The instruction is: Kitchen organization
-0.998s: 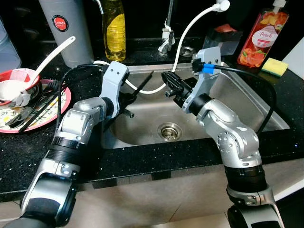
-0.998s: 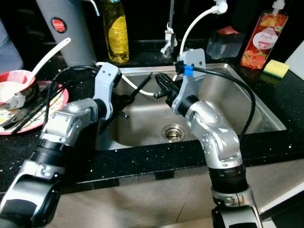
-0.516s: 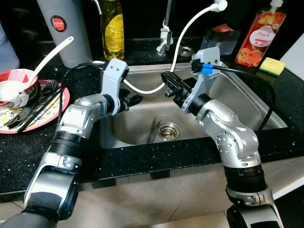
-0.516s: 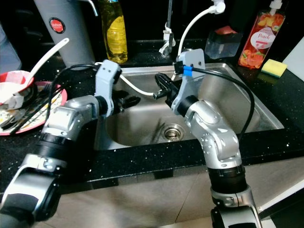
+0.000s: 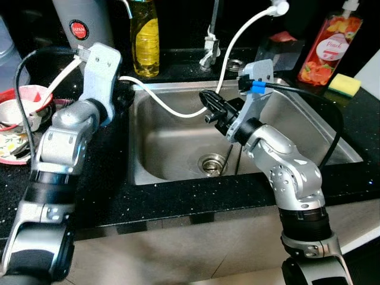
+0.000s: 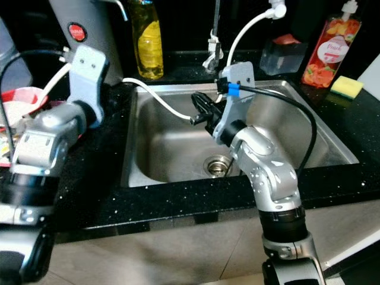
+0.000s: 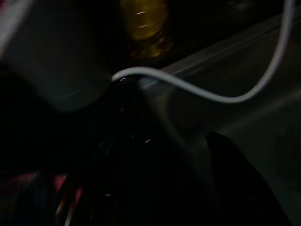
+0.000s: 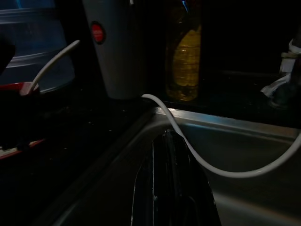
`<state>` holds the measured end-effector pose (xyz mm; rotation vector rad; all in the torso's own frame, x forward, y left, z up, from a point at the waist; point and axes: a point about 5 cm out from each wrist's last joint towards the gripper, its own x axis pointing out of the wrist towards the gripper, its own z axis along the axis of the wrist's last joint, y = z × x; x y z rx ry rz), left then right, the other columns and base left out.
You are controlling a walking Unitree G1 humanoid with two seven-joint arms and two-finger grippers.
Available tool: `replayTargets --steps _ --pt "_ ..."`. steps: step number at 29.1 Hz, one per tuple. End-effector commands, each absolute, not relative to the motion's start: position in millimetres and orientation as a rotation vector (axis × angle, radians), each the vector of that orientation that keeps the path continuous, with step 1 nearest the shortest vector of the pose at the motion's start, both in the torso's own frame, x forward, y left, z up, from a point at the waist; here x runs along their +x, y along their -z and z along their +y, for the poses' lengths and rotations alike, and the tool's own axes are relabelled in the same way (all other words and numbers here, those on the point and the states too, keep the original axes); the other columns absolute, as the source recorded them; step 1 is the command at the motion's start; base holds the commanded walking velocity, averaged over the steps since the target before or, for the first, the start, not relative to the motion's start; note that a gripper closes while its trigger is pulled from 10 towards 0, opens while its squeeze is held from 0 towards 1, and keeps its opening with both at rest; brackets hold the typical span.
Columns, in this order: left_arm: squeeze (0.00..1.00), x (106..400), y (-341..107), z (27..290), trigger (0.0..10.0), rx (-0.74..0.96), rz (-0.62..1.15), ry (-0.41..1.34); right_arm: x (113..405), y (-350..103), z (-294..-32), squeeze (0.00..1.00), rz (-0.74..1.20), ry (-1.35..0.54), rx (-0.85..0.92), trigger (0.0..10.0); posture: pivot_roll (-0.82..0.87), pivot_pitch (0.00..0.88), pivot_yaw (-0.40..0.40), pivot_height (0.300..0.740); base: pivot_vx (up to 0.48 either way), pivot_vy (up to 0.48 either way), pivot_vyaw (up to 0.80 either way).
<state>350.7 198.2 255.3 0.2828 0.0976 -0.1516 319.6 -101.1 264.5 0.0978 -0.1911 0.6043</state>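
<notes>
the stainless sink looks nearly bare, only a thin dark stick-like thing leaning near the drain. the right gripper hangs over the basin, fingers pressed together on nothing. the left gripper's state i cannot tell. dirty dishes, a bowl with a white spoon on a red-rimmed plate, sit on the black worktop, so most sorting seems left

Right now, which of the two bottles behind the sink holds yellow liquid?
The tall clear bottle at the sink's back left corner; the pump bottle on the right is red with a fruit label.
</notes>
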Motion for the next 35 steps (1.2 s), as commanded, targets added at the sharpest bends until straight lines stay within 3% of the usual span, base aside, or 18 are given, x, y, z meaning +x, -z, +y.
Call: replayTargets --steps 1,7,35 --pt "0.00 346 -259 215 10.0 0.250 0.106 0.067 319 -264 -102 0.00 -0.184 -0.605 0.096 10.0 0.08 0.000 -0.016 0.740 0.000 0.000 0.00" --pt "0.00 340 -257 239 10.0 0.230 0.126 -0.058 320 -263 -102 0.00 -0.182 -0.603 0.104 10.0 0.10 0.002 -0.016 0.740 0.000 0.000 0.00" --pt "0.00 335 -258 258 10.0 0.203 0.127 -0.165 319 -261 -98 0.00 -0.174 -0.612 0.109 10.0 0.11 0.023 -0.028 0.740 0.000 0.000 0.00"
